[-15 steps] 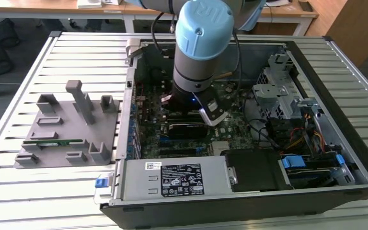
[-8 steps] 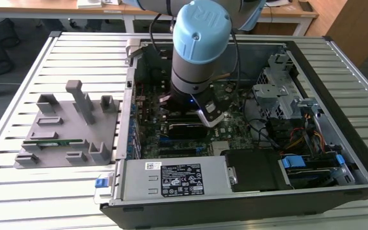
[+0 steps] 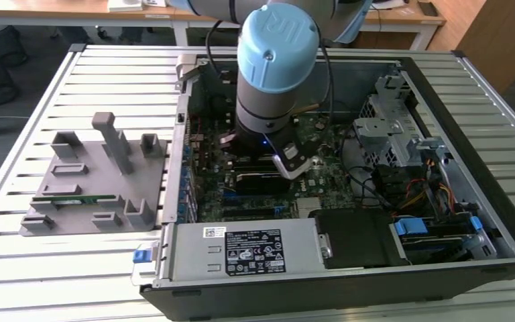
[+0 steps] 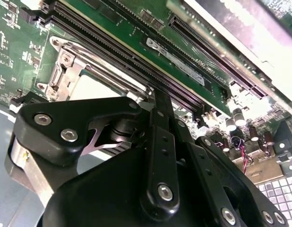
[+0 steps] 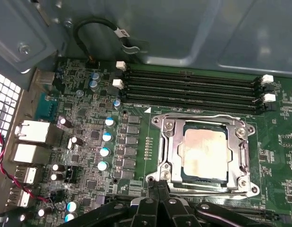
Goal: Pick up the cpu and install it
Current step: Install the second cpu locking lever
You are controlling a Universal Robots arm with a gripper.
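Daylight falls evenly on the slatted table [image 3: 43,255] in the exterior view, bright along its far edge, while the inside of the computer case [image 3: 472,221] lies in shadow under the arm. In the second wrist view, glare washes out the metal surface at the upper right and the nearby gripper [image 4: 158,101] is soft. In the first wrist view the cpu [image 5: 205,153] glints dully, sharp and evenly lit.

Printed matter inside the open computer case [image 3: 472,268]

Two labels are showing on the power supply [image 3: 239,251] at the case's front edge, a small white one beside a large black one, their print staying too fine to be made out.
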